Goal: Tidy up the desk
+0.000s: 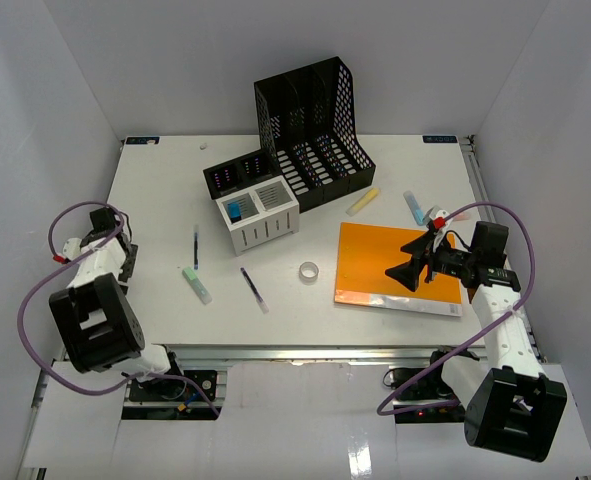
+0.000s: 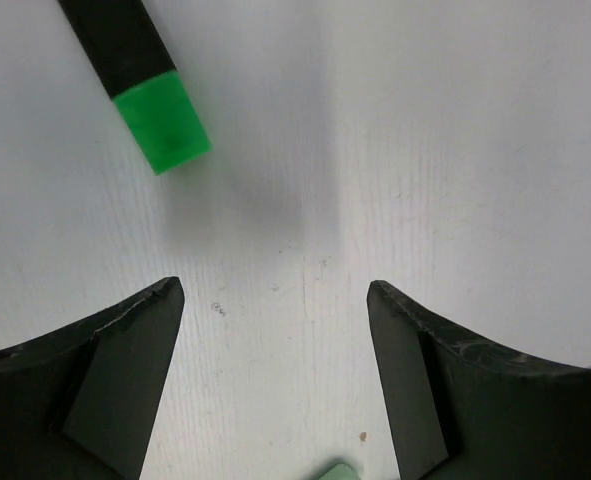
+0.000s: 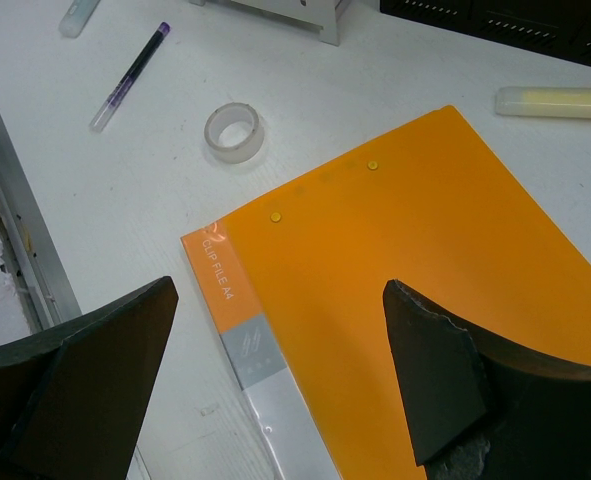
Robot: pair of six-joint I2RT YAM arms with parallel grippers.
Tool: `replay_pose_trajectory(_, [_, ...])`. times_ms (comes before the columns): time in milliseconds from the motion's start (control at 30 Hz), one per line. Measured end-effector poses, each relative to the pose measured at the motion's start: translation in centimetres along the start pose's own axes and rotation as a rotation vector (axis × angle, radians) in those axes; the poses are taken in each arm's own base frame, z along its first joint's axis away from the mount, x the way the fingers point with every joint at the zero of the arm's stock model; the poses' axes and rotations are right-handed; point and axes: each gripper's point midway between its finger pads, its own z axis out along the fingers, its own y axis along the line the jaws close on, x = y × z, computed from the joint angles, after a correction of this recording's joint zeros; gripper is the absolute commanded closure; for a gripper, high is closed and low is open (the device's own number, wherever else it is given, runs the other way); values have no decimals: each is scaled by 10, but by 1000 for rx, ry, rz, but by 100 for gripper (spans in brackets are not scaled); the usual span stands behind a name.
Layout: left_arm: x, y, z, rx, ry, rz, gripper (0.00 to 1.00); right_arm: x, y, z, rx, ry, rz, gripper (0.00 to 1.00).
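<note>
though illegible overhead, folder lettering (image 3: pixel 218 270) close-up

Overhead view spans the desk (image 1: pixel 165 190); close right-wrist view shares the folder (image 1: pixel 373 262).

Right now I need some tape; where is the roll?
Top view: the tape roll lies on the desk, just left of the orange folder, right of the purple pen.

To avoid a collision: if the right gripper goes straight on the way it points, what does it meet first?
Most likely the white box: the right gripper, open, points low across the orange clip file towards it, with nothing visible between. How far off it is, I cannot tell.
</note>
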Motion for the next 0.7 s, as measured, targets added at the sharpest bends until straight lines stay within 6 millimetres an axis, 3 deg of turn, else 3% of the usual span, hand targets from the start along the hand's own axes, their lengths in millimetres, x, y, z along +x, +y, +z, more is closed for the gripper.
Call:
replay_pose_trajectory(167, [-23, 9, -2, -31, -81, -90, 14, -1, 1, 0, -7, -5, 0, 10])
replay_pose_trajectory(500, [-29, 41, 25, -177, -87, -162, 14, -1, 2, 0, -11, -7, -1, 10])
replay_pose_trajectory(700, [-29, 50, 39, -243, -67, -176, 15, -2, 3, 0, -14, -9, -1, 10])
